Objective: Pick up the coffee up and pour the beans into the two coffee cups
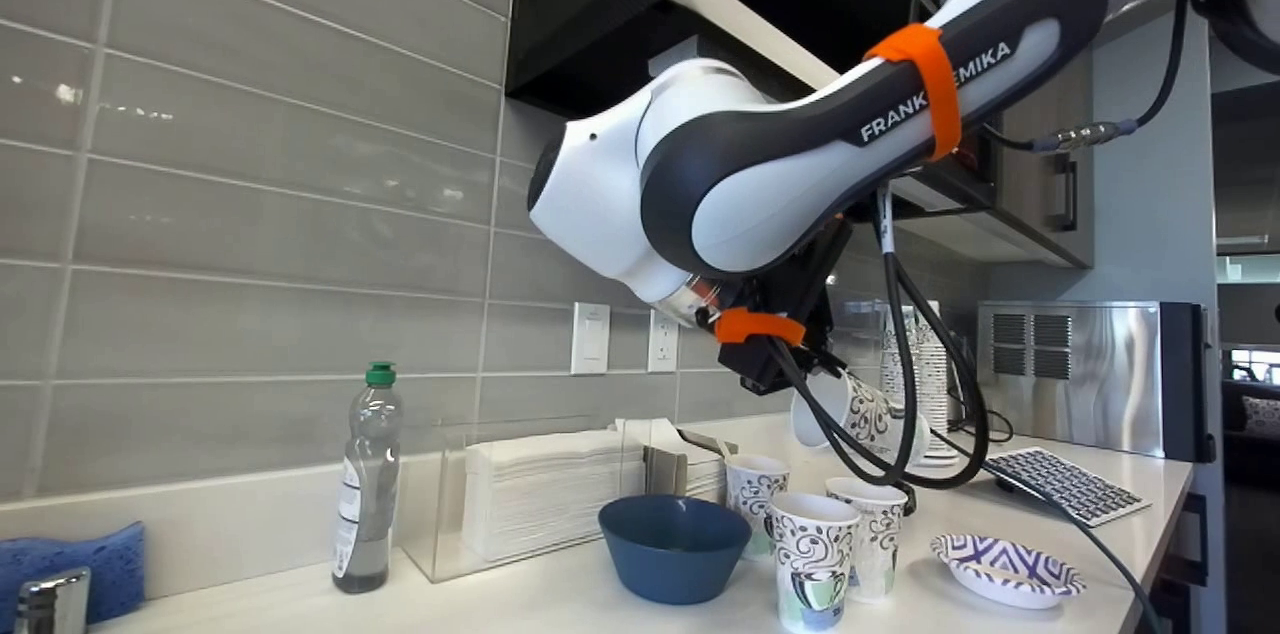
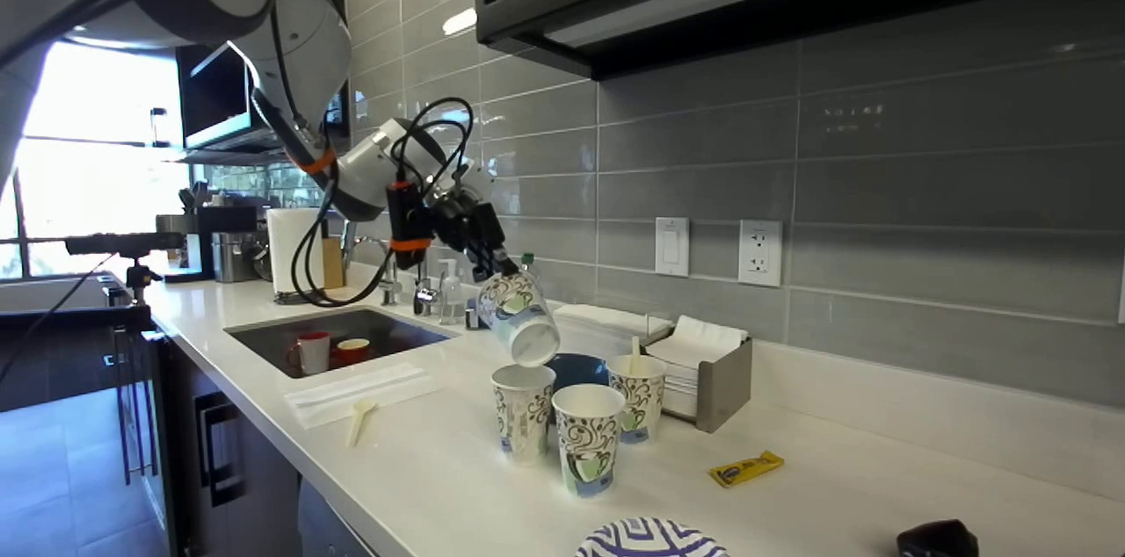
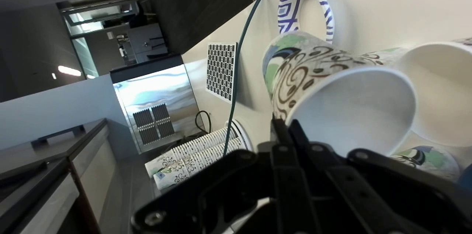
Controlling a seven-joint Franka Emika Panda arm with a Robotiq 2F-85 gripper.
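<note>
Wrist view: I note claw (image 3: 289, 125) gripping tilted tumbler (image 3: 341, 103) by its rim; coffee cup (image 3: 440, 97) stands at three o'clock.

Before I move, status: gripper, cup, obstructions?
Gripper shut on rim of tilted patterned cup; no beans visible inside. Three upright cups below, one holding a pale stick; clearance unclear.

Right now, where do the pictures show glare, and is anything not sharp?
In an exterior view, the window is washed out nearly white; in both exterior views, the tiles reflect bright spots; in the wrist view, the steel box shines in pale streaks, and the jaws, closed on the tilted cup, look dark and soft.
</note>
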